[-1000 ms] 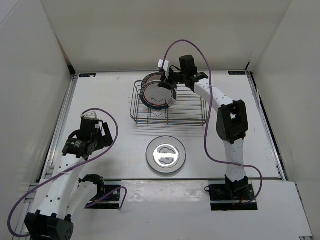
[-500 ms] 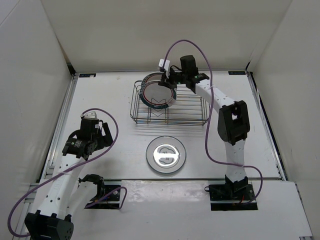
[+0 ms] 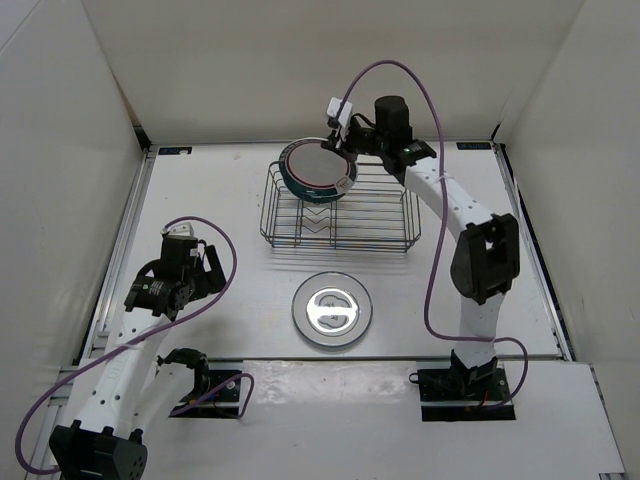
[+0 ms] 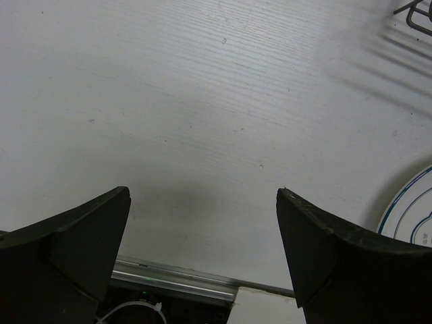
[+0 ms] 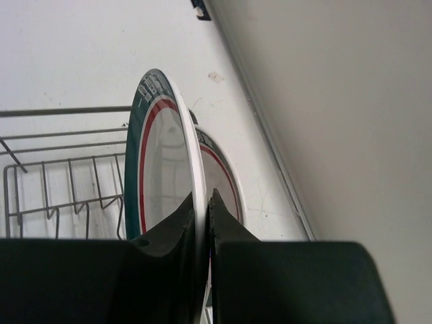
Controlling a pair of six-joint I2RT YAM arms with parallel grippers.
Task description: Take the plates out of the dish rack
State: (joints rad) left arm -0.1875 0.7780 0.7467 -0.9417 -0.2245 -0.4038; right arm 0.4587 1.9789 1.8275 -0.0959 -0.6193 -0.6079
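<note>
Plate [image 3: 318,168] raised at dish rack [image 3: 372,218]
The right gripper [image 3: 343,150] has closed on the plate rim and lifted it higher over the dish rack, its face now tilted upward.

Dish rack [image 3: 335,243]: silver wire basket, far middle of table [image 3: 220,200], V dividers upright. Teal-rimmed plate [image 3: 318,170], red inner ring, tilted over the rack's far left end, rim pinched in right hand [image 5: 200,202]. Second plate [image 5: 223,182], red ring, stands just behind it. Grey plate [image 3: 332,309] with a grey centre motif lies flat on the table near the rack's front side, not touching it.
</note>
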